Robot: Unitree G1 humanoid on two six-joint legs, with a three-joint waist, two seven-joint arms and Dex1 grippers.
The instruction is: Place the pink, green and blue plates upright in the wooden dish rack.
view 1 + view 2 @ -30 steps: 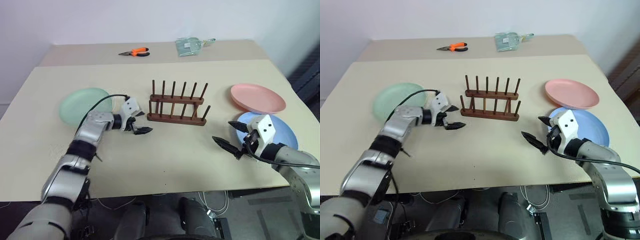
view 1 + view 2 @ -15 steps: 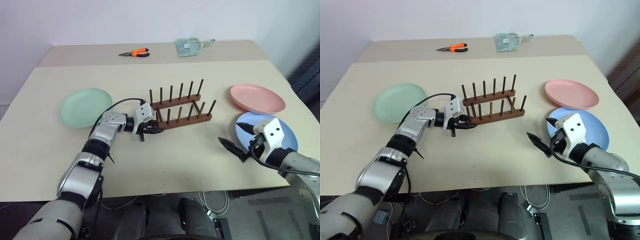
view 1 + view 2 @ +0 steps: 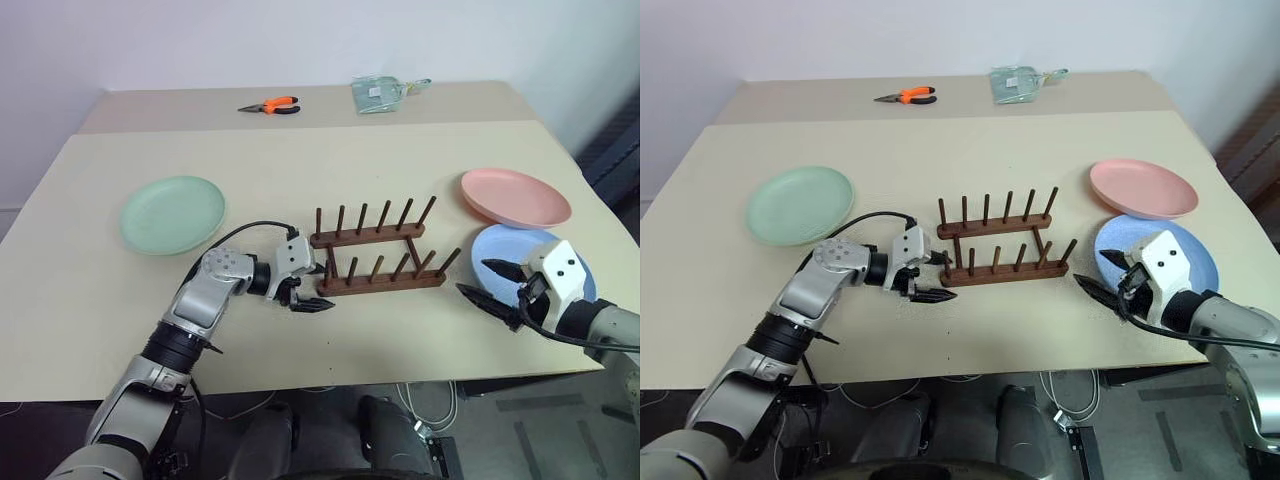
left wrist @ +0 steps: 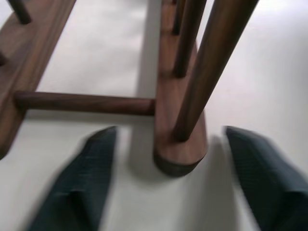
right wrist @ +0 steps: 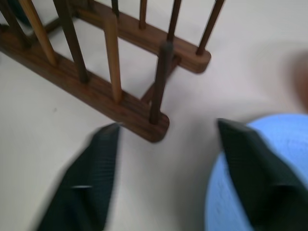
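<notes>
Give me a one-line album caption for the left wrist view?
Two open black fingers straddle the rounded end of a dark wooden dish rack on a pale table.

Mint green plate (image 3: pixel 171 213), salmon pink plate (image 3: pixel 515 197), light blue plate (image 3: pixel 503 252), dark brown rack (image 3: pixel 377 256).

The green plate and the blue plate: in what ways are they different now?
The green plate is mint and lies on the robot's left side of the wooden dish rack, with nothing near it. The blue plate is light blue, lies on the right side beside the pink plate, partly hidden behind the right end effector. Both lie flat, outside the rack.
</notes>
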